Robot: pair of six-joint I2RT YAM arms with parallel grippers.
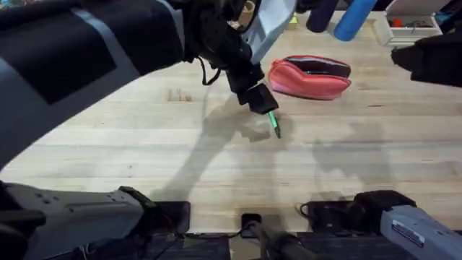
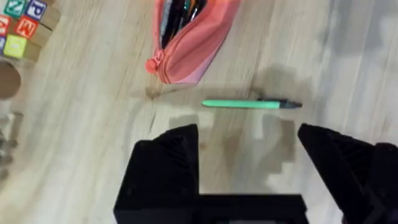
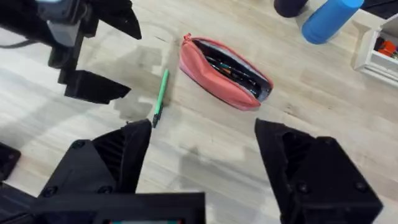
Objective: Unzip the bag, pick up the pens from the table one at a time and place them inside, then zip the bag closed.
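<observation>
Overhead, the green pen (image 1: pixel 274 123) lies flat on the table (image 1: pixel 144 144), just in front of the left gripper (image 1: pixel 258 99) and a little short of the pink bag (image 1: pixel 310 77), which sits unzipped with dark pens showing inside. Left wrist view shows the left gripper's fingers (image 2: pixel 168 155) spread wide above the pen, holding nothing. The right gripper (image 3: pixel 205 155) also stands wide and empty, well apart from the pen.

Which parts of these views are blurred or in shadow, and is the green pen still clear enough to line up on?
Overhead: the left arm looms large and blurred, its shadow on the table reaching the green pen, partly hidden under the left tool. Left wrist: pen sharp, soft shadows around it. Right wrist: pen and open bag evenly lit.
</observation>
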